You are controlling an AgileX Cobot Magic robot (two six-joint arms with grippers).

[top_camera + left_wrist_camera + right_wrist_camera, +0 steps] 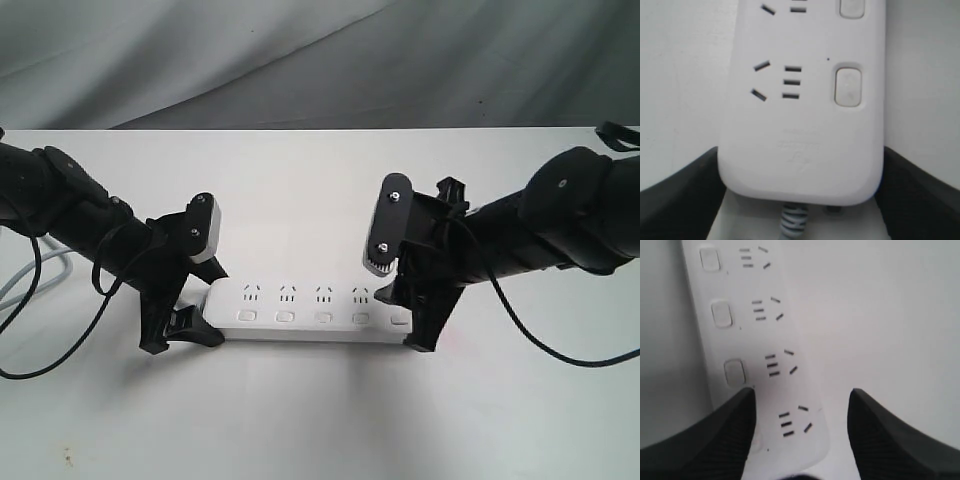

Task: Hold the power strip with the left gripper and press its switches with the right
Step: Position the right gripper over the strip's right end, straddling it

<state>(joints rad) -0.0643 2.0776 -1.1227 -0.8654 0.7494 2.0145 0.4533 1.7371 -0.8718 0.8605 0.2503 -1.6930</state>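
Observation:
The long white power strip (300,305) lies across the middle of the table. My left gripper (197,285) is shut on its corded end, and the left wrist view shows a black finger against each long side of the power strip (800,130). The grey cord (792,220) leaves that end. The switches (284,317) run along the near side. My right gripper (397,300) is open over the other end. One of its fingers (725,435) hides the end button, next to a visible switch (734,371). The other finger (890,440) is over bare table.
The white table (320,420) ends at a far edge before a grey cloth backdrop (300,60). The grey cord (40,270) trails off to the left, with a thin black cable loop (30,350) under the left arm. Another black cable (560,345) hangs below the right arm.

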